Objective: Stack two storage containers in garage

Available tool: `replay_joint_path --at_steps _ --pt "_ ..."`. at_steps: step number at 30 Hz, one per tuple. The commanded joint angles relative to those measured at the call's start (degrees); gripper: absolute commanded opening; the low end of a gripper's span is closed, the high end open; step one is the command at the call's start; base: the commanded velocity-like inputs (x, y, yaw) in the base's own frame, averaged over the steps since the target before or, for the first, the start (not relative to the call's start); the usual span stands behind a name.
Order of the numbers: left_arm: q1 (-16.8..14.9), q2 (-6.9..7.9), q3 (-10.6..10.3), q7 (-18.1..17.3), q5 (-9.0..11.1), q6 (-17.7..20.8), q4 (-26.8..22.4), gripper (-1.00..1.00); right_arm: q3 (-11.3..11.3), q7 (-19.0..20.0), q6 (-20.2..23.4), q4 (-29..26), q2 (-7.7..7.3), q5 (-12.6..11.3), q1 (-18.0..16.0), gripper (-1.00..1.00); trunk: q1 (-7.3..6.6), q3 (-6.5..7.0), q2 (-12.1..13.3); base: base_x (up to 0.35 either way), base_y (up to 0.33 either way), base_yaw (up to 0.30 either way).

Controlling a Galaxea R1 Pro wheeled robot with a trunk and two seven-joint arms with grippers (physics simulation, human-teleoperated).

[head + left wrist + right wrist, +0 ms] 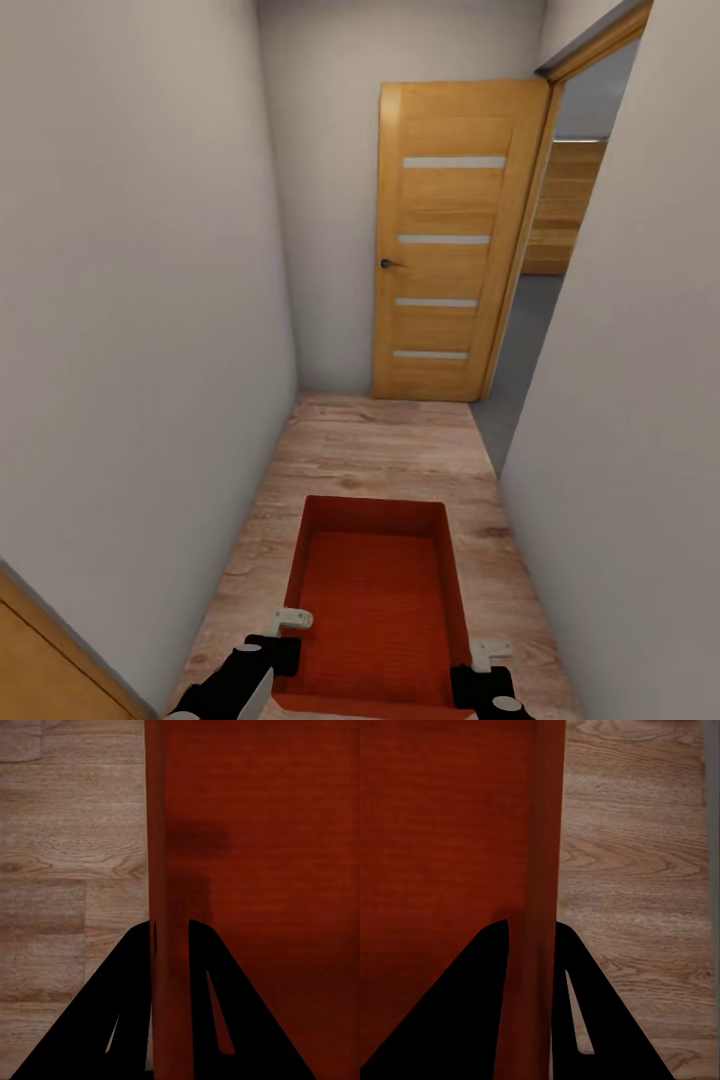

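I hold one orange-red storage container low in front of me, over the light wood-plank floor of a narrow hallway. It is a shallow, lidless bin, and its inside is bare. My left gripper is shut on its left wall, one finger inside and one outside. The left wrist view shows that thin wall between the tips of the left gripper, with the container's bottom beside it. My right gripper is shut on the right wall in the same way; the right wrist view shows the right gripper and the container's bottom.
White walls close in on the left and right. Ahead, a wooden door with glass strips stands open against the end wall. To its right a doorway shows a dark grey floor. A wooden frame edge is at my near left.
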Motion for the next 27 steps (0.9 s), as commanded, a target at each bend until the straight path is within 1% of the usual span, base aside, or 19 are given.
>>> replay_joint_path --at_steps 1,27 --pt "0.04 -0.21 -0.90 0.39 0.42 0.32 0.07 -1.00 -0.08 -0.16 -0.26 -0.49 0.05 -0.14 -0.09 -1.00 0.04 -0.07 -0.05 0.323 0.000 0.000" --pt "0.04 -0.21 -0.94 0.39 0.45 0.38 0.03 -1.00 -0.09 -0.16 -0.21 -0.49 0.04 -0.15 -0.09 -1.00 0.04 -0.07 -0.05 0.323 0.000 0.000"
